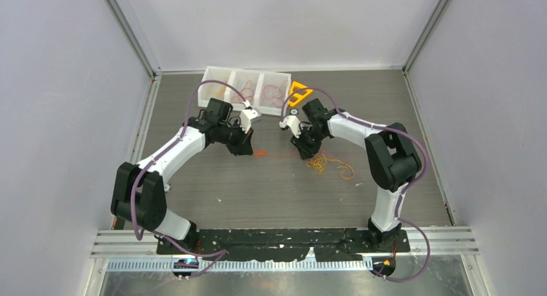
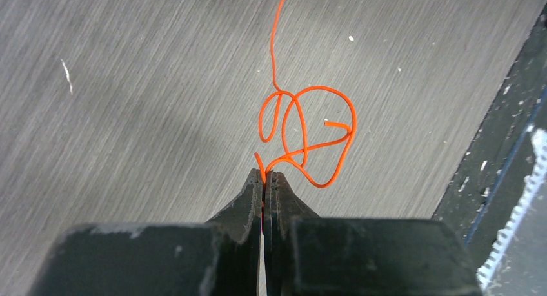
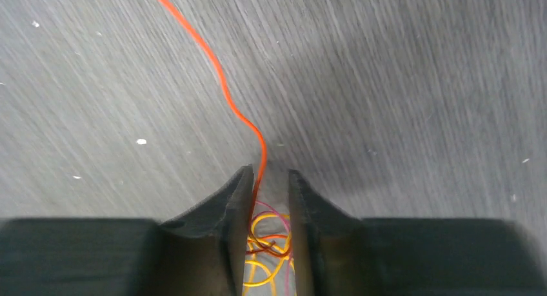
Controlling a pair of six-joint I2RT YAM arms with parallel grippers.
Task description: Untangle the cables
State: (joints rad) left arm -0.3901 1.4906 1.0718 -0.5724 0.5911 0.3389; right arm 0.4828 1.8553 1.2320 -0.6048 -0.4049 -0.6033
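My left gripper (image 1: pixel 248 148) is shut on one end of an orange cable (image 2: pixel 306 135), whose loops hang in the air just past the fingertips (image 2: pixel 265 173). The orange cable (image 1: pixel 274 156) runs right toward my right gripper (image 1: pixel 303 153). In the right wrist view the jaws of that gripper (image 3: pixel 268 175) stand a little apart, with the orange strand (image 3: pixel 222 83) passing between them along the left finger. Behind it, between the fingers, lies a clump of yellow, red and pink cables (image 3: pixel 271 241). In the top view the clump (image 1: pixel 322 162) lies on the table just right of the right gripper.
A white three-compartment tray (image 1: pixel 222 73) holding a few strands stands at the back. An orange-yellow triangle (image 1: pixel 300 91) lies beside it. A black strip (image 2: pixel 497 148) runs along the table's near edge. Grey walls enclose the table on three sides.
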